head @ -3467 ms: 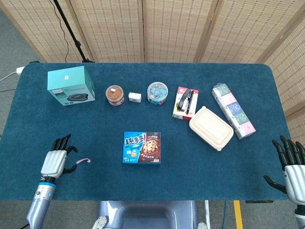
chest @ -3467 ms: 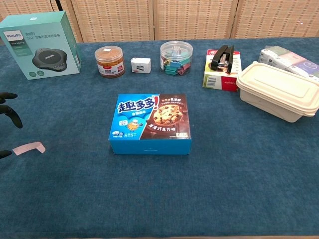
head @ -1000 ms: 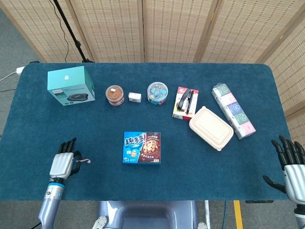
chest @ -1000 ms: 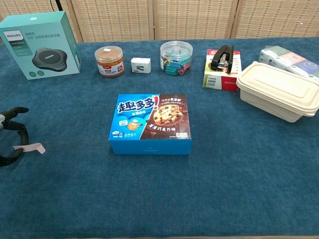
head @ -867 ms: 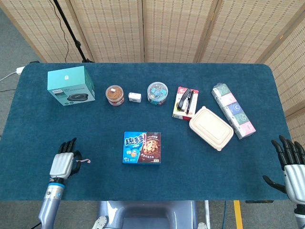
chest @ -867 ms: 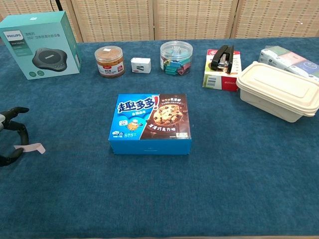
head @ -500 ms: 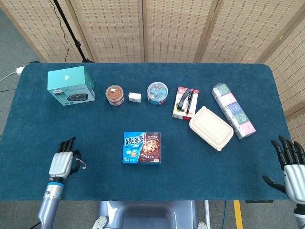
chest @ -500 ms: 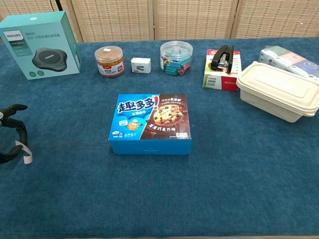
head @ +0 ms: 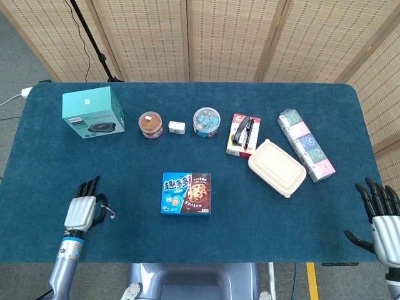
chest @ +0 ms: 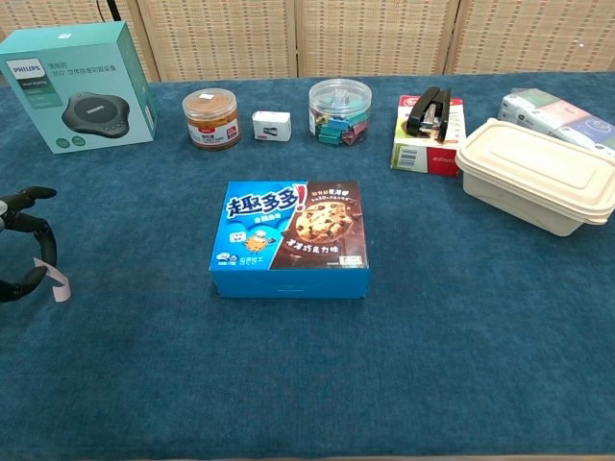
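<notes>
From the head view, the left hand sits low at the near left of the blue table, fingers pointing away and curled a little, with a small pale paper strip showing at its thumb side. The right hand hovers at the table's near right corner, fingers spread and holding nothing. A blue cookie box lies between them, nearer the left hand but well apart from it. Along the far side stand a teal speaker box, a brown-lidded jar and a tub of binder clips.

From the chest view, only the dark fingers of the left hand appear at the left edge, curved round and pinching the paper strip, which stands tilted on the cloth. The cookie box lies flat mid-table. The right hand is out of this view.
</notes>
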Tool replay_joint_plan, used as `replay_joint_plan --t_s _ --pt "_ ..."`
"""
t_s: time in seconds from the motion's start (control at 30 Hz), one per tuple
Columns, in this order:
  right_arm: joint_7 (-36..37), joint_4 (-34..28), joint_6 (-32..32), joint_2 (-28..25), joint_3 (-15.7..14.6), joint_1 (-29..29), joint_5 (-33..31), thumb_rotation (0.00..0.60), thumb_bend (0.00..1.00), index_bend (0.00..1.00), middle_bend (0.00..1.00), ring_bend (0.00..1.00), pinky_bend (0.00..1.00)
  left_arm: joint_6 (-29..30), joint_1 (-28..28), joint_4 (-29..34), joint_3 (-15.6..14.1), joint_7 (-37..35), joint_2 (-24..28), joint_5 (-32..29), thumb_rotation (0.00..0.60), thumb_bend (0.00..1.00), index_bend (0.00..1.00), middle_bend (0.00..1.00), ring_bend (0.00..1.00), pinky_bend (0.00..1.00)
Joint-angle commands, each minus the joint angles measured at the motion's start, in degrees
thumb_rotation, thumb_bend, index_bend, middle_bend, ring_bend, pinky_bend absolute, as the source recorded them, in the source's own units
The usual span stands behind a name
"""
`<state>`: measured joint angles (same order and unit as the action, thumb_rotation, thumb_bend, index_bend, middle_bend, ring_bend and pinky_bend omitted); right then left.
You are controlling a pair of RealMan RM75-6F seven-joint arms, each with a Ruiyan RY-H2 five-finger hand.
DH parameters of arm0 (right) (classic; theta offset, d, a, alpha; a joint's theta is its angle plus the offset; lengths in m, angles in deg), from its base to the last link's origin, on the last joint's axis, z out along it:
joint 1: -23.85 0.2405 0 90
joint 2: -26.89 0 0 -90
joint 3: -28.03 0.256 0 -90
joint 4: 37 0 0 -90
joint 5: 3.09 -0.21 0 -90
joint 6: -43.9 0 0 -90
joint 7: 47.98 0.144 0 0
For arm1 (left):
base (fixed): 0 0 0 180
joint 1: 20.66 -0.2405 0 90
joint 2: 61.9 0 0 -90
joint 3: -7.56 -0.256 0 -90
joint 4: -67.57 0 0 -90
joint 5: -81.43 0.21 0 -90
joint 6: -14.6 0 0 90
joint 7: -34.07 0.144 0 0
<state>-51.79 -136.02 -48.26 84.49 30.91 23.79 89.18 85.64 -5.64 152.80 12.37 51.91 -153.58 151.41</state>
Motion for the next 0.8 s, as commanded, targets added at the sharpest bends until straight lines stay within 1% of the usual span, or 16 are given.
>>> replay_joint_plan --t_s 0.03,0.23,0.3,0.37,0.43,0.57,0.7,0.77,0.8 --pt "0.1 0.0 0.0 0.0 0.0 0.0 -0.1 0.6 0.0 0.0 0.0 0.0 0.0 0.4 1.0 4.2 1.0 2.9 1.7 0.1 0.6 0.47 0.58 0.0 0.0 0.0" --pt "0.1 0.0 0.1 -0.1 0.0 0.0 -0.2 0.6 0.0 0.01 0.0 0.0 0.0 2.1 4.3 11.6 3.8 11.7 2.9 1.1 0.6 0.47 0.58 0.0 0.0 0.0" --pt "0.2 0.0 0.0 -0.1 0.1 0.0 -0.2 0.6 0.0 0.01 0.0 0.0 0.0 1.5 6.2 13.6 4.9 14.6 3.0 1.3 0.6 0.47 0.58 0.0 0.0 0.0" --pt "0.2 0.0 0.0 -0.1 0.1 0.0 -0.3 0.6 0.0 0.01 0.0 0.0 0.0 -0.4 8.4 14.9 5.9 17.4 3.3 1.0 0.6 0.47 0.58 0.0 0.0 0.0" --pt "0.3 0.0 0.0 -0.1 0.2 0.0 -0.3 0.6 0.0 0.01 0.0 0.0 0.0 -2.2 10.5 15.5 6.8 19.9 3.1 -0.1 0.6 0.47 0.58 0.0 0.0 0.0" --pt "0.3 0.1 0.2 0.0 0.1 0.2 -0.3 0.6 0.0 0.01 0.0 0.0 0.0 -5.1 15.0 15.4 8.7 25.0 1.1 -3.4 0.6 0.47 0.58 0.0 0.0 0.0" --pt "0.3 0.1 0.5 0.0 0.1 0.3 -0.3 0.6 0.0 0.01 0.0 0.0 0.0 -5.9 18.1 14.7 9.3 29.5 -1.1 -6.1 0.6 0.47 0.58 0.0 0.0 0.0" --pt "0.3 0.2 0.7 0.1 0.0 0.4 -0.2 0.6 0.0 0.01 0.0 0.0 0.0 -5.9 20.0 14.1 9.5 33.4 -2.7 -8.1 0.6 0.47 0.58 0.0 0.0 0.0" --pt "0.3 0.2 0.7 0.1 0.0 0.4 -0.2 0.6 0.0 0.01 0.0 0.0 0.0 -6.0 20.5 13.9 9.6 34.1 -3.1 -8.8 0.6 0.47 0.58 0.0 0.0 0.0"
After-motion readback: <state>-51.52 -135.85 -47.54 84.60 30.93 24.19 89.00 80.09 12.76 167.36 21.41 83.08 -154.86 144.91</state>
